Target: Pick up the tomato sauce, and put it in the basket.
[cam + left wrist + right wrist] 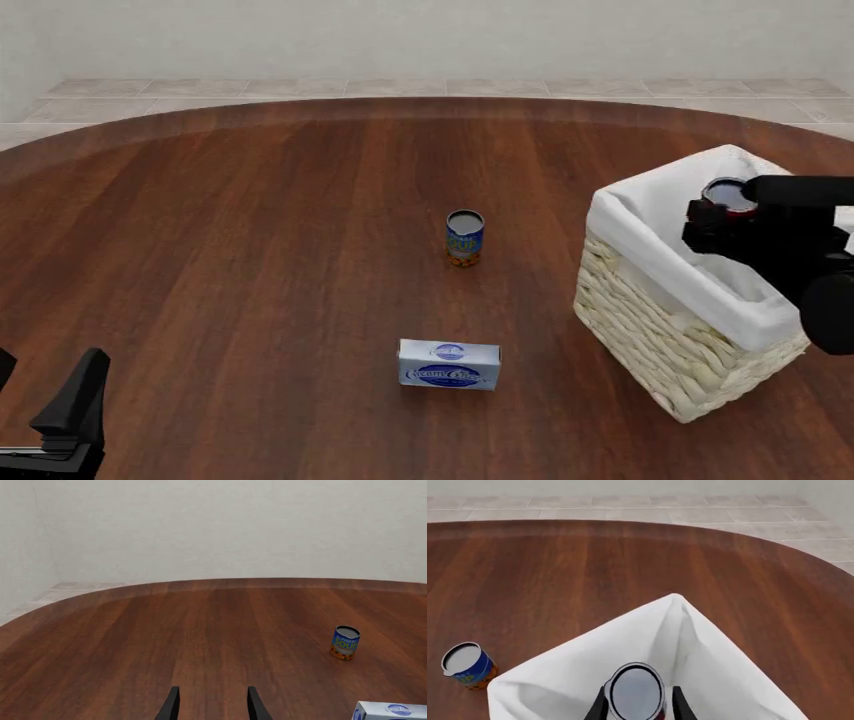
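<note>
The front view looks forward and down from above the arms' side of the round dark wooden table [240,250], taking in most of it. The left wrist view sits low, near the tabletop, facing the far pale wall [220,525]. The right wrist view looks steeply down, close over the white-lined pale wicker basket [694,655]. All three share the blue-and-orange can [463,238].
</note>
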